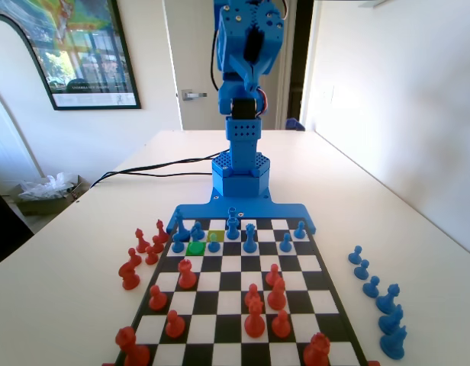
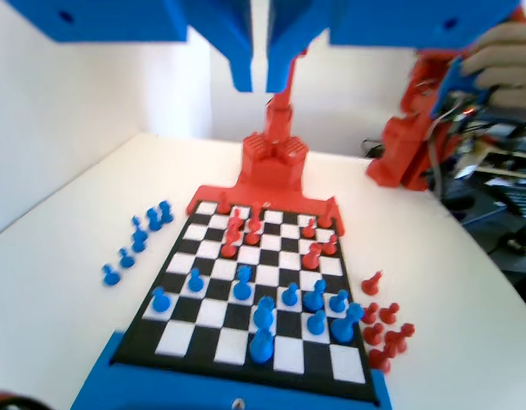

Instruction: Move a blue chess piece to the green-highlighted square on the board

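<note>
The green-highlighted square [image 1: 195, 248] lies in the second row from the blue arm, left of the middle of the board [image 1: 236, 305]. A paler yellow-green cell [image 1: 217, 234] sits diagonally behind it to the right. Small blue pawns stand close round the green cell: one [image 1: 214, 242] just right of it, one [image 1: 178, 244] just left, one [image 1: 197, 231] behind. In the wrist view the same blue pawns [image 2: 242, 286] stand on the board's near rows. My gripper [image 2: 259, 81] hangs high over the board, its jaws drawn together to a narrow slit with nothing between them. The blue arm [image 1: 246, 53] is folded upright above its base.
Taller blue pieces [image 1: 250, 238] stand among the pawns. Red pieces [image 1: 255, 316] fill the board's near half in the fixed view. Several loose blue pieces [image 1: 376, 293] lie on the table to the right, red ones [image 1: 140, 255] to the left. Black cables [image 1: 151, 169] run left of the base.
</note>
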